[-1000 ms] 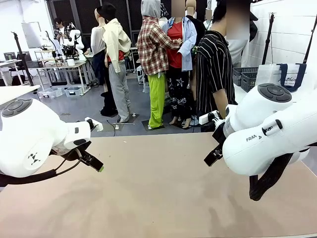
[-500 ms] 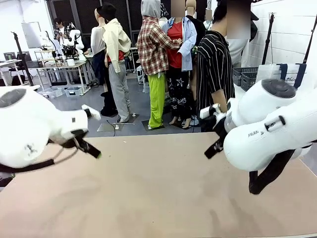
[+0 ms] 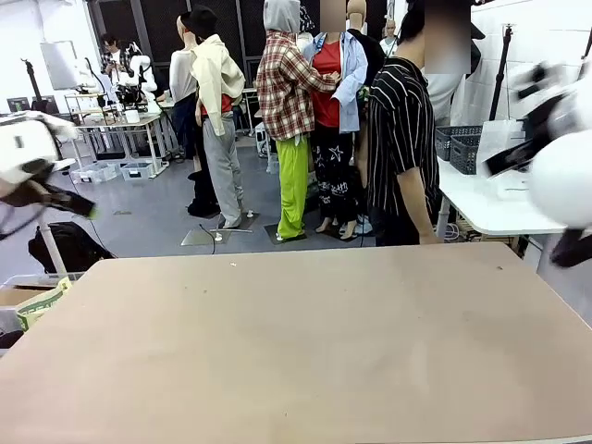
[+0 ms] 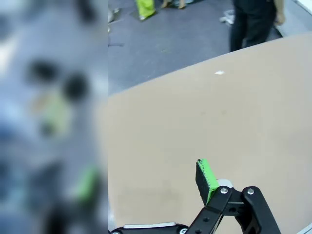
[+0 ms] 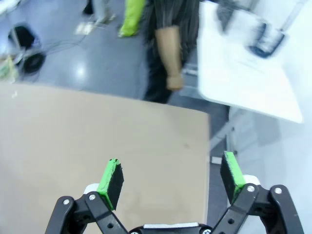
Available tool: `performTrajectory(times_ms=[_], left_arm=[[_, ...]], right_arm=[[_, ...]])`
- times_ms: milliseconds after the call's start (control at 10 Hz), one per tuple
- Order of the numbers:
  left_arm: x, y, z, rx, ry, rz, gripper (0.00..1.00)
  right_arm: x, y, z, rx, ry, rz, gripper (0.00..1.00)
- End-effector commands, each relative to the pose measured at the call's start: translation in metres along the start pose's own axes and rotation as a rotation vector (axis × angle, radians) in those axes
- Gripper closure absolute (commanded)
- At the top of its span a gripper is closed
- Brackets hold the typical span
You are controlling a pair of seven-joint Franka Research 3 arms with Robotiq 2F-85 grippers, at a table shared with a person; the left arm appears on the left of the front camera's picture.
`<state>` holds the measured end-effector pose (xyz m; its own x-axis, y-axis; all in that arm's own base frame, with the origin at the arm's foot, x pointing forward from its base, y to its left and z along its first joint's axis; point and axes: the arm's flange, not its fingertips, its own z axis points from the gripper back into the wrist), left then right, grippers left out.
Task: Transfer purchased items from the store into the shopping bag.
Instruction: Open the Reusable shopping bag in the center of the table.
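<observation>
Front view catches the white left arm and white right arm raised and blurred over the tan bench, and the tall translucent white plastic shopping bag on a white side table beyond the bench's far right corner. Right wrist view shows the right claw spread wide and empty above that corner; left wrist view shows the left claw open and empty.
</observation>
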<state>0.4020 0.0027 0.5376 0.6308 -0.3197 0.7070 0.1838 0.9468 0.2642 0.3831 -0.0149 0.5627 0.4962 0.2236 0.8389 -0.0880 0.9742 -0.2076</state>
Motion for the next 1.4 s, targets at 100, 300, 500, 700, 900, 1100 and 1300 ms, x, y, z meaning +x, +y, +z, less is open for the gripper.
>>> performTrajectory(times_ms=[100, 300, 500, 700, 900, 1100, 1300], left_arm=[[-0.072, 0.052, 0.016, 0.137, 0.139, 0.292, 0.0], [-0.111, 0.086, 0.024, 0.191, 0.145, 0.471, 0.0], [-0.139, 0.107, 0.031, 0.184, 0.108, 0.64, 0.0], [-0.143, 0.108, 0.029, 0.171, 0.09, 0.709, 0.0], [-0.099, 0.16, 0.028, 0.179, 0.134, 0.68, 0.0], [-0.099, 0.16, 0.028, 0.179, 0.134, 0.68, 0.0], [-0.099, 0.16, 0.028, 0.179, 0.134, 0.68, 0.0]], right_arm=[[-0.052, -0.072, 0.007, -0.119, 0.011, -0.271, 0.0], [-0.096, -0.105, 0.019, -0.164, 0.015, -0.411, 0.0], [-0.14, -0.114, 0.016, -0.156, 0.046, -0.507, 0.0], [-0.159, -0.11, 0.013, -0.14, 0.05, -0.53, 0.0], [-0.086, -0.161, -0.002, -0.177, 0.079, -0.508, 0.0], [-0.086, -0.161, -0.002, -0.177, 0.079, -0.508, 0.0], [-0.086, -0.161, -0.002, -0.177, 0.079, -0.508, 0.0]])
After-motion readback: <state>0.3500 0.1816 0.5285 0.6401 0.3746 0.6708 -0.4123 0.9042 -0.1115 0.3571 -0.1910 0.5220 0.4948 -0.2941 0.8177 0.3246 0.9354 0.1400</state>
